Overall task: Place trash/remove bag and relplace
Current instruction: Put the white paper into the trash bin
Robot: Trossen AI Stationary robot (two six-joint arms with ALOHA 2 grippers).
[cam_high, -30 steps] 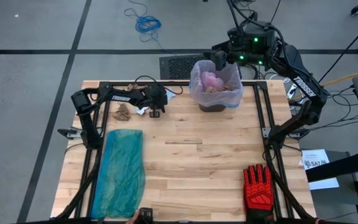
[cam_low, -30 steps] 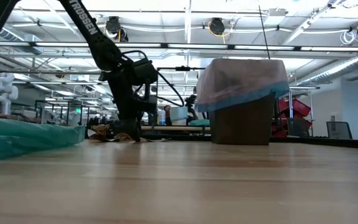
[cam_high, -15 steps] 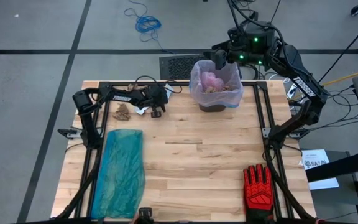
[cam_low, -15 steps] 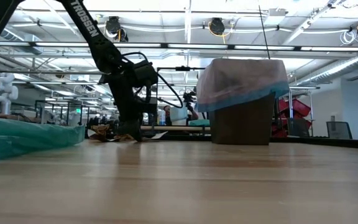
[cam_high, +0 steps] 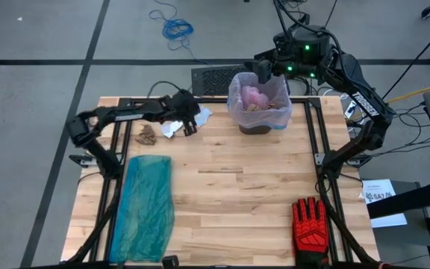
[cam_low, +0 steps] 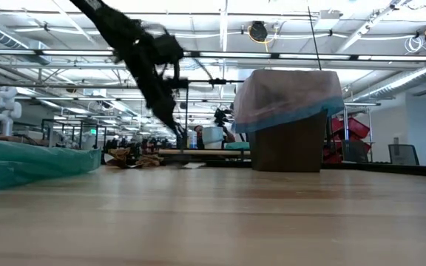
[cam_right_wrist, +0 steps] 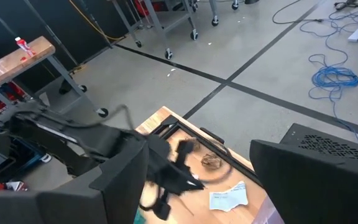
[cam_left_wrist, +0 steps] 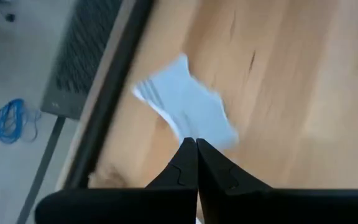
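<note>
Lifted off the wooden tabletop, the left gripper carries fingers pressed together, apparently empty, above the pale-blue paper scrap, suggesting a missed grab, while the right gripper, fingers apart, waits beside the pinkish-lavender bin liner.

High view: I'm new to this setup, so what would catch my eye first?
The bin with its pinkish bag stands at the table's far edge, the open right gripper beside its rim. The shut left gripper sits by a pale scrap; a teal bag and red glove lie nearer.
</note>
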